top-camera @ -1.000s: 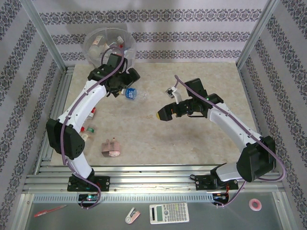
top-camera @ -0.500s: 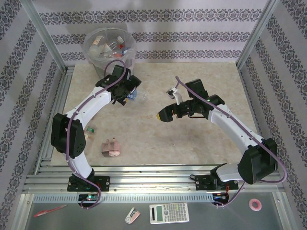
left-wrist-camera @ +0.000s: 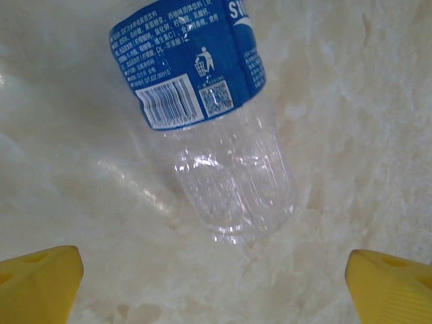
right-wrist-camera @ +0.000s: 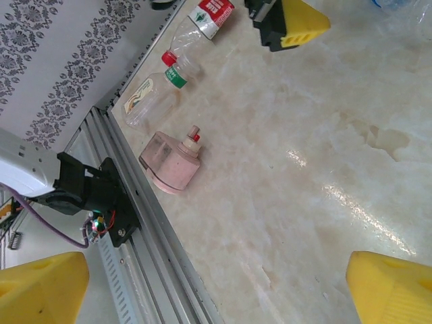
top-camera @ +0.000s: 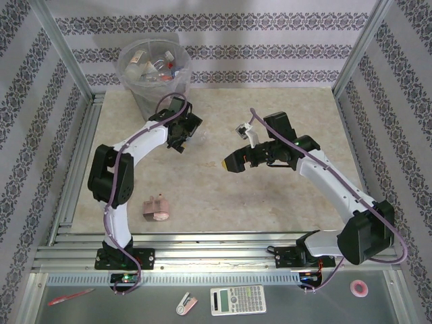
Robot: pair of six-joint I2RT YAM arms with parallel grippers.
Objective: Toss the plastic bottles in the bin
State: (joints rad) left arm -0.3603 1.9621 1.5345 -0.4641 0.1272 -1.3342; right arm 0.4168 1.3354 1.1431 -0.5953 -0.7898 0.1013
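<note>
**Top external view**
- Bin: tall round translucent grey-white plastic bin (top-camera: 138, 91) at the far left corner of the table, against the patterned wall. Several plastic bottles (top-camera: 156, 62) lie inside it.
- Table: beige marbled table top (top-camera: 270, 202).
- Left gripper (top-camera: 183, 140): just in front of the bin, pointing down at the table. Its opening cannot be told from above.
- Right gripper (top-camera: 235, 147): at mid-table, well apart from the left gripper, fingers spread with nothing between them.
- Pink item: small pink lumpy object (top-camera: 156, 208) near the front left of the table, apart from both grippers.
- Front shelf: grey calculator (top-camera: 237, 300), pink pen (top-camera: 69, 296), pink tape roll (top-camera: 360, 288).

**Left wrist view**
- Bottle: clear crushed plastic bottle with a blue label (left-wrist-camera: 216, 155), lying on the marbled top with its clear base toward the fingers.
- Left gripper (left-wrist-camera: 216, 287): yellow fingertips (left-wrist-camera: 37, 283) set wide apart at the lower corners. The bottle lies just beyond them, untouched.

**Right wrist view**
- Right gripper (right-wrist-camera: 216, 290): yellow fingertips (right-wrist-camera: 391, 290) wide apart, empty, over bare table.
- Pink item (right-wrist-camera: 172, 162): beside the aluminium rail (right-wrist-camera: 145, 256).
- Edge bottles: red-labelled bottle with a red cap (right-wrist-camera: 177, 73) and pale-labelled bottle (right-wrist-camera: 145, 101) with a green cap, in a row along the rail, just beyond the pink object.
</note>
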